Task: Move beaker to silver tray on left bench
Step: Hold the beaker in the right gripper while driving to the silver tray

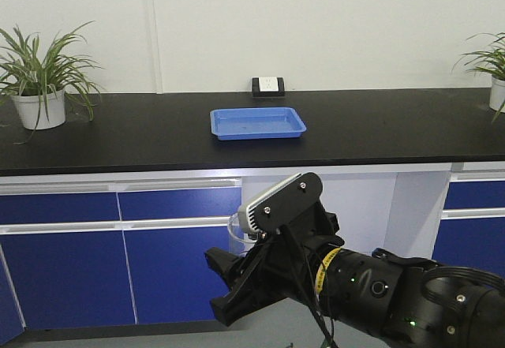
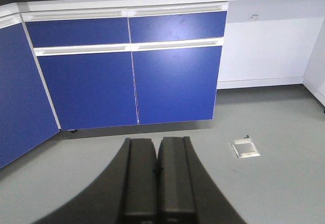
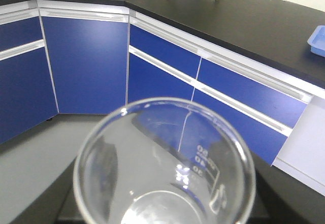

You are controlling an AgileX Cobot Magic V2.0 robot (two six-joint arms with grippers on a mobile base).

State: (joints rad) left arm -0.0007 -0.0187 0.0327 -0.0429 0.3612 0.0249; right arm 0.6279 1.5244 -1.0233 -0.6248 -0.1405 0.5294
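The beaker (image 3: 167,173) is a clear glass cylinder with printed graduations. It fills the lower half of the right wrist view, mouth toward the camera and empty. My right gripper (image 3: 162,211) is shut on it, with dark fingers showing on both sides of the glass. In the front view the beaker (image 1: 239,233) shows as clear glass held by the right gripper (image 1: 225,281) in front of the blue cabinets. My left gripper (image 2: 157,148) is shut with nothing between its fingers, pointing nearly level toward the blue cabinets. The silver tray and the left bench are out of view.
A black countertop (image 1: 379,127) on blue cabinets (image 1: 71,269) carries a bright blue tray (image 1: 258,122), a wall socket (image 1: 268,86) and potted plants (image 1: 35,76). The cabinets turn a corner (image 3: 127,56). A small metal floor plate (image 2: 245,148) lies on the grey floor.
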